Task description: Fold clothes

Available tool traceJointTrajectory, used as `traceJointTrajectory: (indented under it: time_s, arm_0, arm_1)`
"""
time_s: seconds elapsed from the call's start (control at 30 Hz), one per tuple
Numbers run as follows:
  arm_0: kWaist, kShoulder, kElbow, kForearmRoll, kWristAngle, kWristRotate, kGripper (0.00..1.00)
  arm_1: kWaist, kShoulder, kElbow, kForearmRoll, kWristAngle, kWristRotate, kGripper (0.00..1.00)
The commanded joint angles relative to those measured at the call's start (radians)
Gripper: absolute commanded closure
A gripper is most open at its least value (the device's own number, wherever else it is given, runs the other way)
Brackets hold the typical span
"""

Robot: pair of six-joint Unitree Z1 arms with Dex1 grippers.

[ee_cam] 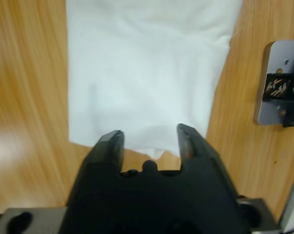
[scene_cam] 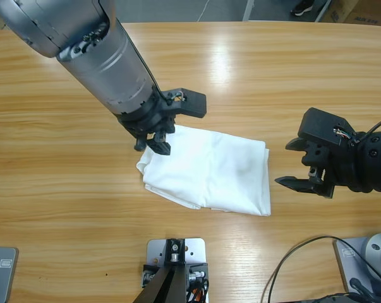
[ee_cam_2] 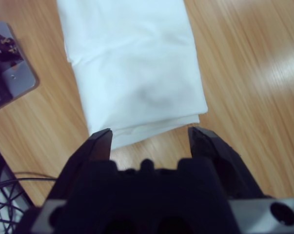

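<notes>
Closest under the high camera, my left arm's big silver elbow runs down to the left gripper (scene_cam: 157, 140), whose jaws stand apart over the near edge of the folded white T-shirt (scene_cam: 209, 169). That shirt lies flat on the wooden table (scene_cam: 64, 170), just ahead of both claws. On my other side, the right gripper (scene_cam: 301, 172) hangs just beside the shirt's opposite edge, jaws spread wide, nothing between them.

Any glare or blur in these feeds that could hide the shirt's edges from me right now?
High view: bright glare streaks on the table behind the shirt, none on the cloth; edges sharp. Left wrist view: soft, wood smeared at the left, shirt nearly washed out, outline readable past the left gripper. Right wrist view: pale sheen at the right; shirt's layered edge shows before the right gripper.
</notes>
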Motion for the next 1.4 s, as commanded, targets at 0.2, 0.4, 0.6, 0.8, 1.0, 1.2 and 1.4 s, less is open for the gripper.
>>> traceJointTrajectory:
  time_s: [0.2, 0.4, 0.6, 0.8, 1.0, 1.2, 1.4]
  arm_0:
    - [-0.028, 0.1, 0.172, -0.127, 0.032, -0.124, 1.0]
    - [-0.034, 0.087, 0.24, -0.126, 0.043, -0.166, 1.0]
    - [-0.036, 0.141, 0.317, -0.217, 0.03, -0.207, 1.0]
    - [-0.036, 0.136, 0.371, -0.22, 0.025, -0.244, 1.0]
    - [-0.036, 0.094, 0.398, -0.22, 0.022, -0.266, 1.0]
    - [-0.036, 0.094, 0.409, -0.244, 0.022, -0.28, 1.0]
    - [-0.036, 0.096, 0.406, -0.246, 0.023, -0.286, 1.0]
  arm_1:
    - [-0.055, -0.012, 0.091, -0.015, -0.008, 0.012, 0.358]
    - [-0.06, 0.045, 0.095, -0.039, -0.001, 0.012, 0.354]
    - [-0.073, 0.07, 0.093, -0.05, -0.005, 0.012, 0.354]
    - [-0.084, 0.097, 0.088, -0.042, -0.006, 0.021, 0.355]
    - [-0.083, 0.079, -0.01, -0.018, 0.126, -0.067, 1.0]
    - [-0.083, 0.173, 0.026, -0.074, 0.167, -0.07, 1.0]
    - [-0.072, 0.32, 0.187, -0.372, 0.204, -0.031, 1.0]
